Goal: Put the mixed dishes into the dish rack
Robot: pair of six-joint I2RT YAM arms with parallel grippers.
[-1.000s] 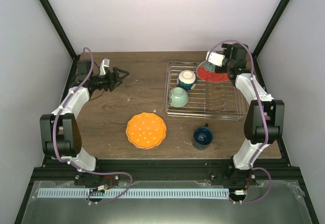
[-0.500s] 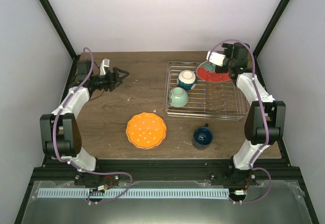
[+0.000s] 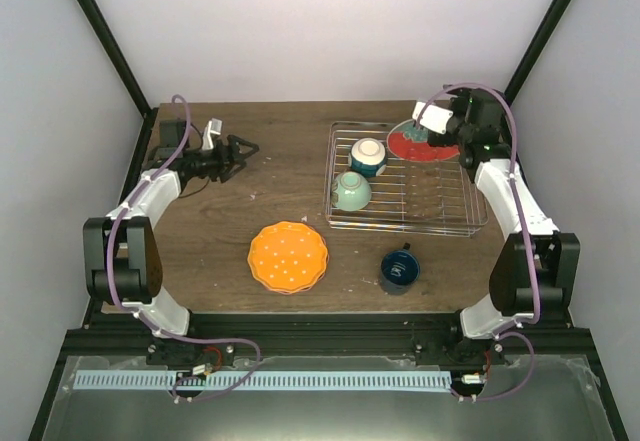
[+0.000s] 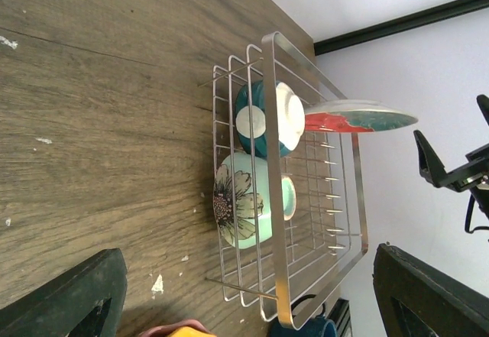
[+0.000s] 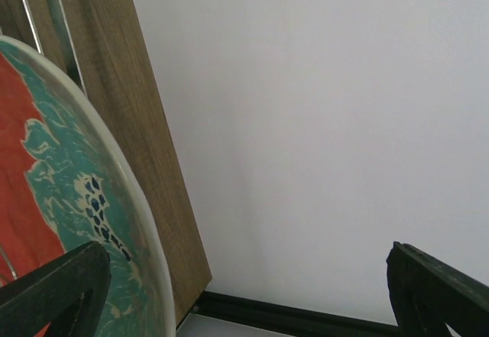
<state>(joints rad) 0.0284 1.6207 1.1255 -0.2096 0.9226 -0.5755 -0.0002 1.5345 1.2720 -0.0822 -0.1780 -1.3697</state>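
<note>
Brown wooden table point(image 3: 220, 231) fills the middle of the overhead view, with white walls close around it. A wire dish rack point(image 3: 400, 223) sits right of centre, and a red-and-teal plate point(image 3: 412, 144) rests tilted on its far edge at upper right. An orange plate point(image 3: 288, 257) lies flat at lower centre. A green bowl point(image 3: 351, 192) and a blue bowl point(image 3: 368, 157) stand upside down at the rack's left end. A dark mug point(image 3: 400, 270) stands just below the rack.

All of it looks glazed, so likely stiff, slick and breakable; a rim is the best place to pinch. The left gripper point(image 3: 243, 151), at upper left, and the right gripper point(image 3: 422, 133), beside the red plate, both gape wide and hold nothing. The wood around the orange plate is bare, while the right wall crowds that arm.
</note>
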